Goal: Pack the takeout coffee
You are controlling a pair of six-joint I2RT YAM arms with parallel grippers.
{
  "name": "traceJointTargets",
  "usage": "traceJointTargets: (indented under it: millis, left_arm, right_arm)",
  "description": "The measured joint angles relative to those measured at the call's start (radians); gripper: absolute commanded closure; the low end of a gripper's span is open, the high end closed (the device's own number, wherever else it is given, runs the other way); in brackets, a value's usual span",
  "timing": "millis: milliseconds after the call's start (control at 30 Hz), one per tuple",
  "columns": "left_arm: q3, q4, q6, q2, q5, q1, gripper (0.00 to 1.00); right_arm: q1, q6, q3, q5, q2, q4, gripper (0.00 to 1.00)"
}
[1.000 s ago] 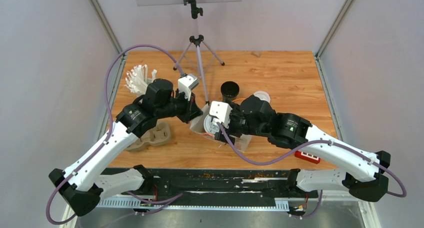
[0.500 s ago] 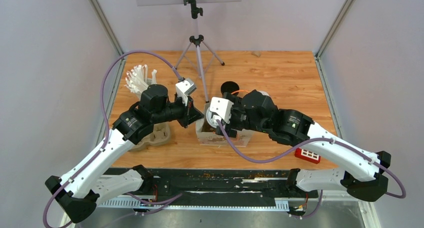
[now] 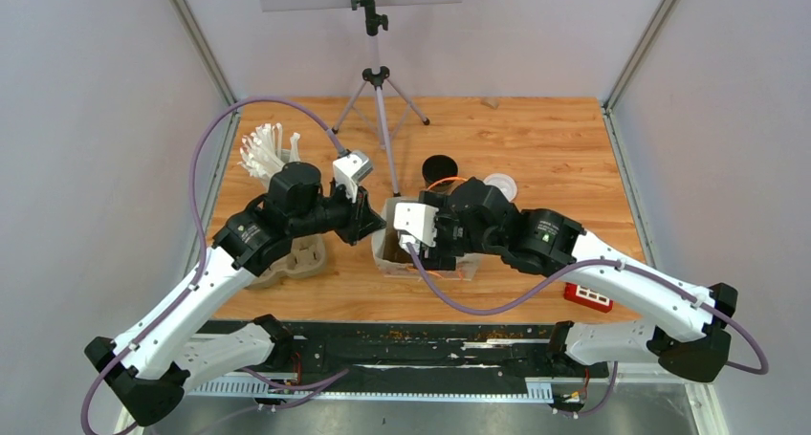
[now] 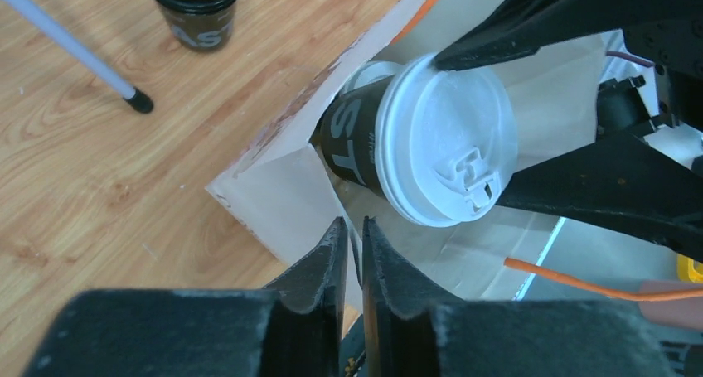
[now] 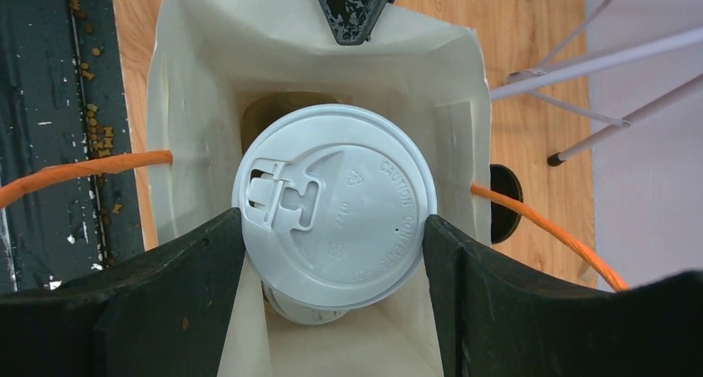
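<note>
At left, the left gripper (image 4: 354,228), jaws all but closed, sits at the rim of the paper bag (image 4: 273,203); whether it pinches the paper cannot be told. In the bag's mouth hangs a lidded coffee cup (image 5: 332,203), clamped on both sides by the right gripper (image 5: 332,248), with a second lid (image 5: 303,313) showing beneath. The descent likely goes best slow and upright, steered beside that lower cup, the mouth held wide until release.
</note>
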Motion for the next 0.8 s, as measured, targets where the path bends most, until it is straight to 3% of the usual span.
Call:
traceJointTargets:
  millis: [100, 300, 600, 800]
  left_arm:
    - [0.011, -0.045, -0.04, 0.0, -0.029, 0.0, 0.54]
    - [0.015, -0.166, -0.13, -0.024, -0.028, 0.0, 0.38]
    - [0.018, -0.269, -0.203, -0.104, -0.002, 0.0, 0.37]
    - [-0.009, -0.27, -0.211, -0.138, 0.058, 0.001, 0.45]
  right_arm:
    - [0.006, 0.0, 0.0, -0.014, 0.009, 0.0, 0.27]
    - [0.078, 0.007, -0.039, 0.01, 0.009, 0.032, 0.27]
    - [0.188, 0.014, -0.105, 0.106, 0.025, 0.106, 0.28]
    - [0.259, 0.026, -0.181, 0.201, 0.037, 0.212, 0.27]
